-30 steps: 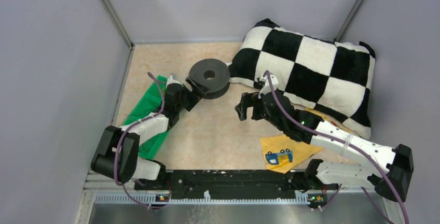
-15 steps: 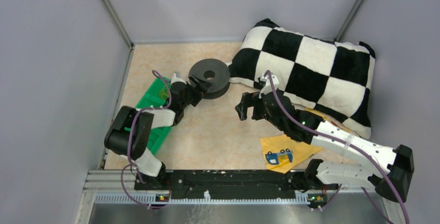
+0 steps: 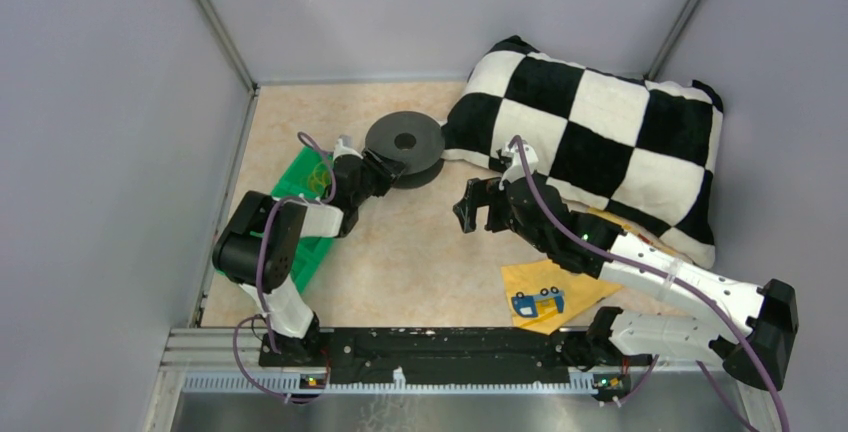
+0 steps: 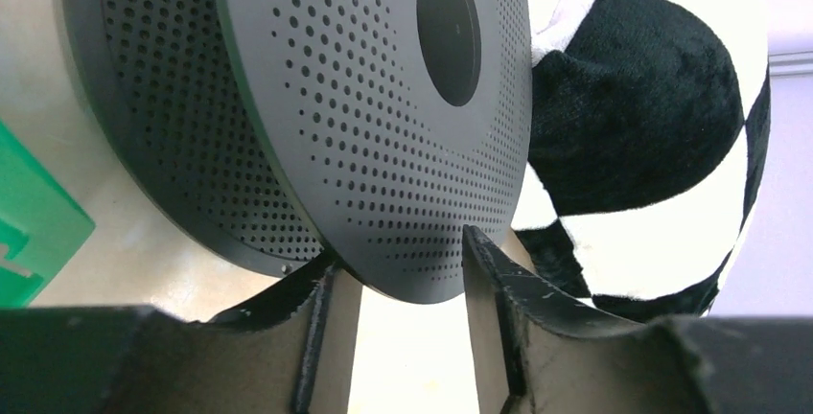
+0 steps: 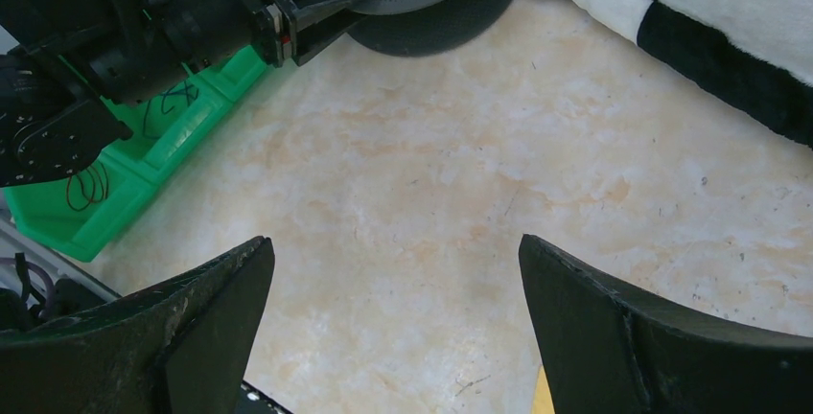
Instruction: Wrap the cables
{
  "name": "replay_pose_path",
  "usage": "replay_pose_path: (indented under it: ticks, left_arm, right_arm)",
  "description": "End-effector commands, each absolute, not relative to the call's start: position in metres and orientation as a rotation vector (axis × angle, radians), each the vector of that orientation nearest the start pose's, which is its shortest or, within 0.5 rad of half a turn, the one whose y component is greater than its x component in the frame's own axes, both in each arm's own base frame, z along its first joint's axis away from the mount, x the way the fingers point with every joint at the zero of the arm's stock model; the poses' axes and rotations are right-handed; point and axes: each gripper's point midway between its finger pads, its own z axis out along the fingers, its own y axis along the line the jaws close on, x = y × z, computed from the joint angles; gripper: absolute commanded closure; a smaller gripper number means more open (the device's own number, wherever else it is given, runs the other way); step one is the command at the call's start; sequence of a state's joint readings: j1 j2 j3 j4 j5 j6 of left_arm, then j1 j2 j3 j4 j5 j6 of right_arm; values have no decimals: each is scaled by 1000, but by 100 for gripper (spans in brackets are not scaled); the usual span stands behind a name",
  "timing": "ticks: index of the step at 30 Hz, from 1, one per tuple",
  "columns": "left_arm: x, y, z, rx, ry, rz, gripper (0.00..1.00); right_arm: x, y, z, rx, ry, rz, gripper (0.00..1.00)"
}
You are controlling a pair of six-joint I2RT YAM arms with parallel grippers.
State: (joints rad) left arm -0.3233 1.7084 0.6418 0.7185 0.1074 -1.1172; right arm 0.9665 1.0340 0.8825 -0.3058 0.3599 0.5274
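Note:
A black spool [image 3: 405, 142] with perforated flanges stands at the back of the table, against the pillow. My left gripper [image 3: 378, 164] reaches it from the left. In the left wrist view the gripper [image 4: 398, 246] is closing on the rim of the spool's upper flange [image 4: 383, 126], with one finger under the rim and one on its face. Thin loops of cable [image 5: 84, 187] lie in the green tray [image 3: 296, 180] beside the left arm. My right gripper [image 3: 480, 207] hangs wide open over bare tabletop, right of the spool, and in its wrist view the gripper [image 5: 394, 241] holds nothing.
A black-and-white checkered pillow [image 3: 610, 142] fills the back right. A yellow envelope [image 3: 545, 292] with a small blue item lies near the right arm's base. Grey walls close in the left, back and right sides.
The left arm folded its elbow inward and pushed its gripper up to the spool. Its jaws went from wide open to partly closed around the flange rim. The right arm stayed still.

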Motion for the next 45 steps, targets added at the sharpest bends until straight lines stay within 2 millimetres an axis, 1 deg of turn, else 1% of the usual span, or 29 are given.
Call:
replay_pose_path:
  ticks: [1, 2, 4, 8, 9, 13, 17, 19, 21, 23, 27, 29, 33, 35, 38, 42, 45]
  left_arm:
    - [430, -200, 136, -630, 1792, -1080, 55]
    - [429, -200, 139, -621, 1789, -1078, 56]
    - [428, -198, 145, -609, 1783, -1063, 62]
    - [425, -191, 155, -606, 1783, -1015, 83]
    - [424, -190, 157, -607, 1784, -1008, 86]
    - [418, -187, 167, -583, 1772, -994, 88]
    - [411, -188, 183, -488, 1783, -940, 97]
    - [403, -188, 193, -433, 1796, -888, 99]
    - [394, -191, 204, -343, 1794, -853, 100]
    - [380, -196, 213, -251, 1801, -823, 100]
    - [346, -206, 229, -83, 1801, -777, 100]
    - [328, -212, 236, 19, 1816, -746, 100]
    - [301, -231, 232, 216, 1887, -711, 100]
    - [287, -245, 230, 337, 1885, -754, 100]
    - [265, -264, 232, 552, 1832, -863, 100]
    - [244, -275, 228, 787, 1804, -919, 100]
    - [229, -284, 228, 944, 1807, -986, 100]
  right_arm:
    - [226, 258, 243, -194, 1985, 646, 1]
    - [226, 258, 243, -194, 1984, 648, 1]
    - [226, 258, 243, -194, 1985, 649, 1]
    - [225, 258, 243, -191, 1983, 655, 1]
    - [225, 258, 243, -192, 1983, 655, 1]
    - [225, 259, 243, -194, 1983, 658, 1]
    - [225, 258, 243, -191, 1983, 659, 1]
    - [225, 258, 242, -190, 1982, 658, 1]
    - [225, 258, 243, -187, 1980, 659, 1]
    - [225, 258, 242, -183, 1979, 664, 1]
    - [225, 255, 243, -156, 1978, 662, 1]
    - [226, 248, 244, -116, 1979, 648, 1]
    - [229, 231, 245, -17, 1943, 620, 1]
    - [230, 218, 246, 40, 1921, 596, 1]
    - [229, 199, 245, 93, 1923, 533, 1]
    - [226, 167, 247, 158, 1903, 433, 1]
    - [223, 150, 251, 175, 1876, 405, 1]
